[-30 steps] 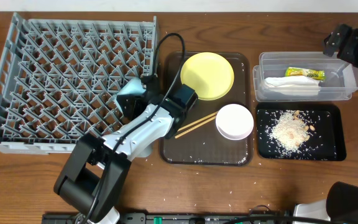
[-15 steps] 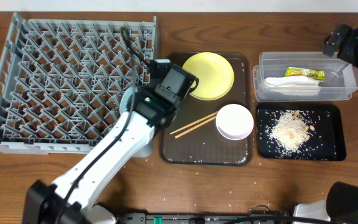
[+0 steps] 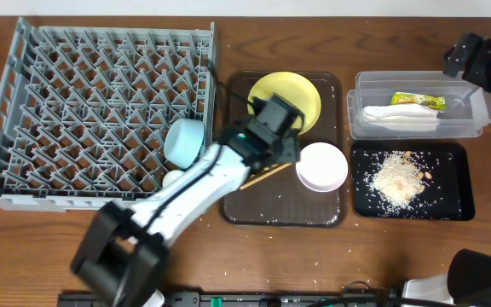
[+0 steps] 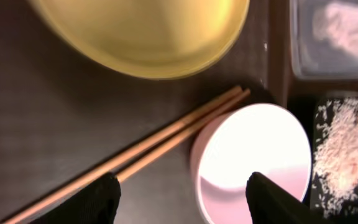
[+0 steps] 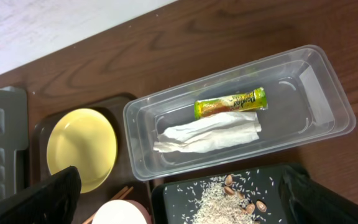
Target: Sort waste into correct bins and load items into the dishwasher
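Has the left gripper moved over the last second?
Yes. The left gripper went right, off the grey dish rack's edge, to above the brown tray.

Small print on the yellow-green snack wrapper (image 5: 230, 103) inside the clear tub (image 5: 306, 90), too small to read; nothing else legible.

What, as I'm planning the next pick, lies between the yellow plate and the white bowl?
The wooden chopsticks lie diagonally between the yellow plate and the white bowl, clearest in the left wrist view.
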You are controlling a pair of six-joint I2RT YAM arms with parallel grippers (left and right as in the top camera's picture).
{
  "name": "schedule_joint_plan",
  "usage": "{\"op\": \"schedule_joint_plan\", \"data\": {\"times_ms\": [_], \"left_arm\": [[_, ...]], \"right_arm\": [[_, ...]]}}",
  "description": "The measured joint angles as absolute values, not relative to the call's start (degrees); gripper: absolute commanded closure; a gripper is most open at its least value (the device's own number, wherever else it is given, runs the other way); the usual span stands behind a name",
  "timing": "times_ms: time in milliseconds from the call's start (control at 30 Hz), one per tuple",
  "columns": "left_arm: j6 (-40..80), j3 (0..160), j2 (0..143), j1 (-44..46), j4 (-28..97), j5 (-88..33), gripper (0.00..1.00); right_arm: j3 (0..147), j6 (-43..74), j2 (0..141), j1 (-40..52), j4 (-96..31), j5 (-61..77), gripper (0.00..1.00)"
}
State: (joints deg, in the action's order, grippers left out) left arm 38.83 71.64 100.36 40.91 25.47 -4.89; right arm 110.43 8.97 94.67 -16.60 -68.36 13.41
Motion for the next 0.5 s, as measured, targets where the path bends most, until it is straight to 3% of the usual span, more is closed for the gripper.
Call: {"op": "schedule_joint_plan", "data": {"times_ms": [267,500], "left_arm": [[41.2,71.6,108.3,42.1,20.6,-9.0,0.36],[42.2,71.6,110.1,42.3,19.5,-10.6,0.45]], "right_arm": [[110.4,9.0,94.7,-16.6,-68.4,13.4,0.01],[110.4,9.0,94.7,-16.6,-68.4,13.4,0.01]]}}
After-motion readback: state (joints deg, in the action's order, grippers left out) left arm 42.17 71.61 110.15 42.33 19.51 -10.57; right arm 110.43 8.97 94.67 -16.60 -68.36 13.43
